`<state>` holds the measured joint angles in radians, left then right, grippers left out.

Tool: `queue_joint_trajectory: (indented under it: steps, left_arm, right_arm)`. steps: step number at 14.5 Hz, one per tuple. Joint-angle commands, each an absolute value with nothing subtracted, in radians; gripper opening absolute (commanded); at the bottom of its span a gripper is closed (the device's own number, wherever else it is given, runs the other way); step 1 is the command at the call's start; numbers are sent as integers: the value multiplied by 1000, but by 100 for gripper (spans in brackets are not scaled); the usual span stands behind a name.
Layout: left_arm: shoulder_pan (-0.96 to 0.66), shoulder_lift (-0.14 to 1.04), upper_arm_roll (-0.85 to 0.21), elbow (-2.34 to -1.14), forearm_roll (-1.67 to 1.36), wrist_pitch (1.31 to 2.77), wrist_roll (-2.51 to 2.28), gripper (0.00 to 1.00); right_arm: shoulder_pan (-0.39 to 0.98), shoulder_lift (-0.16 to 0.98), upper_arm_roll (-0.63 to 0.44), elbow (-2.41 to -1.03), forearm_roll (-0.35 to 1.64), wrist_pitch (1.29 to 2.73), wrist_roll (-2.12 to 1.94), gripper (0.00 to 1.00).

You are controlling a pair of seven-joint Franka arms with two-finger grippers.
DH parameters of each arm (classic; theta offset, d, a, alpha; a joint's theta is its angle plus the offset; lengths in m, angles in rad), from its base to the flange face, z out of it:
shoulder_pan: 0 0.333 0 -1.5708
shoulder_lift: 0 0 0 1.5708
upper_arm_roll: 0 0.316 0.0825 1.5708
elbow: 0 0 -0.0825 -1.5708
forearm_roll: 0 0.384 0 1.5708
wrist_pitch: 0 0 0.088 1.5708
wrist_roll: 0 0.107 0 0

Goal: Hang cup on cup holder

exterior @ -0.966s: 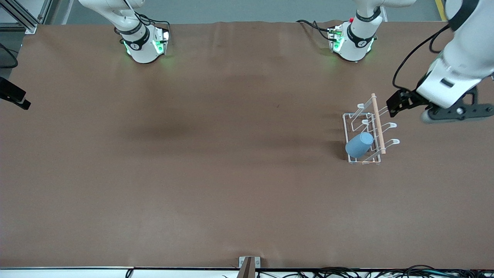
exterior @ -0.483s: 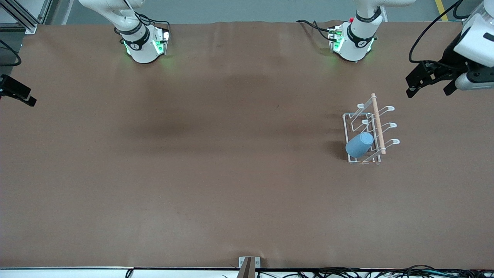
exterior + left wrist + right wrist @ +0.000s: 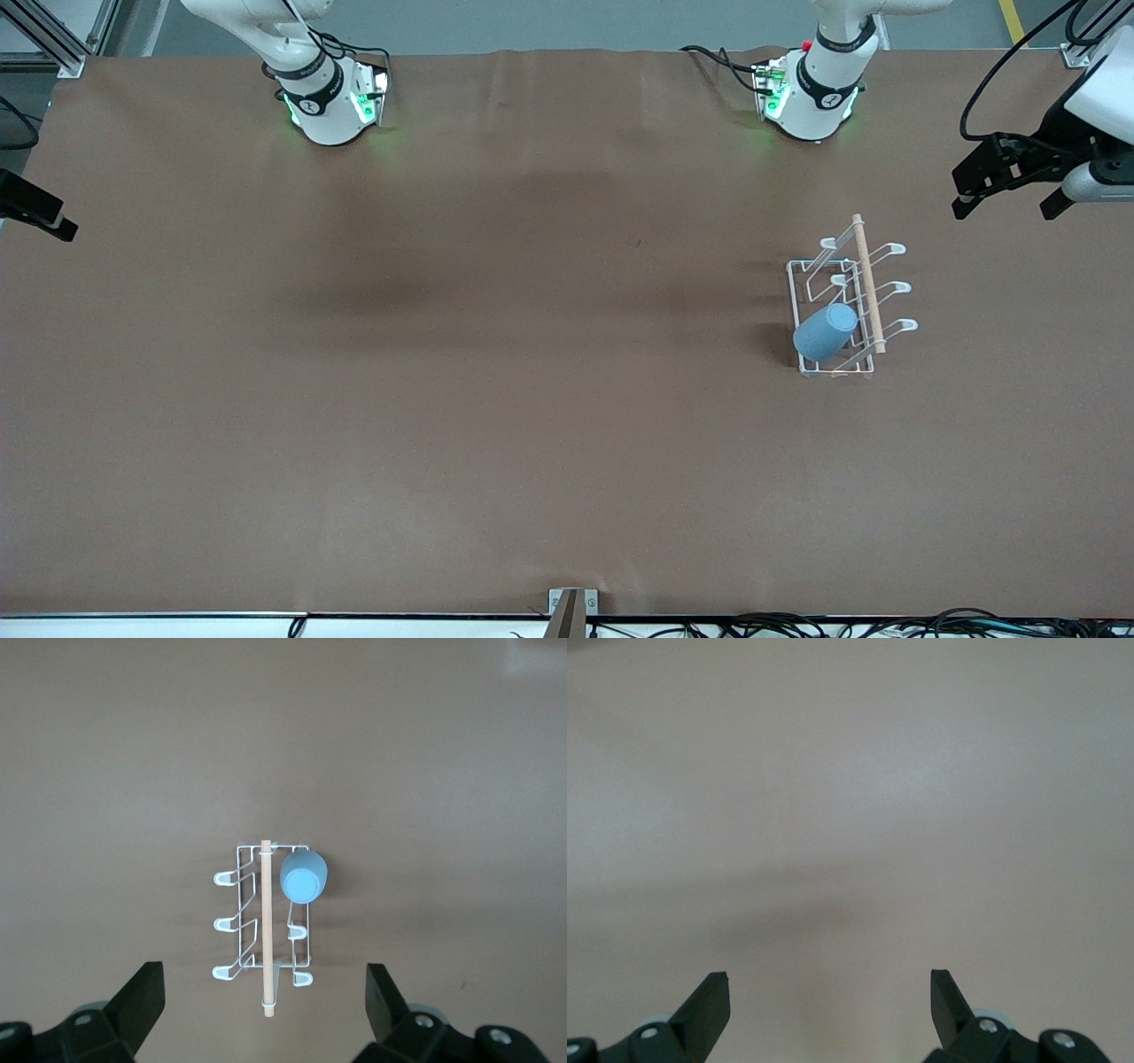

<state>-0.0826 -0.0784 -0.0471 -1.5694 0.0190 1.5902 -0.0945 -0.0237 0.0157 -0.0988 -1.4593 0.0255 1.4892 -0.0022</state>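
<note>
The cup (image 3: pixel 825 332) hangs mouth-down on a prong of the cup holder (image 3: pixel 864 279), toward the left arm's end of the bench (image 3: pixel 496 399). The left claw (image 3: pixel 1010 190), spread and empty, hovers high over the bench, clear of the rack. The right claw (image 3: pixel 829 992), also spread, waits over bare bench.

Front camera looks down high; left wrist view shares the cup holder (image 3: pixel 842 306).

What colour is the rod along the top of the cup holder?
Light wood, a pale tan rod above the white wire cup holder; the left wrist view shows it best.
</note>
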Motion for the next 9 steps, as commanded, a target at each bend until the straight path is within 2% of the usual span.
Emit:
queue_joint_trajectory:
  steps: [1, 9]
  left_arm:
    - [-64, -35, -55, -1494, -3, 1529, -74, 100]
    - [-67, -43, -40, -1534, -20, 1543, -84, 100]
  right_arm:
    - [-34, 9, -89, -1454, 34, 1477, -11, 100]
    - [-44, 9, -84, -1456, 28, 1488, -5, 100]
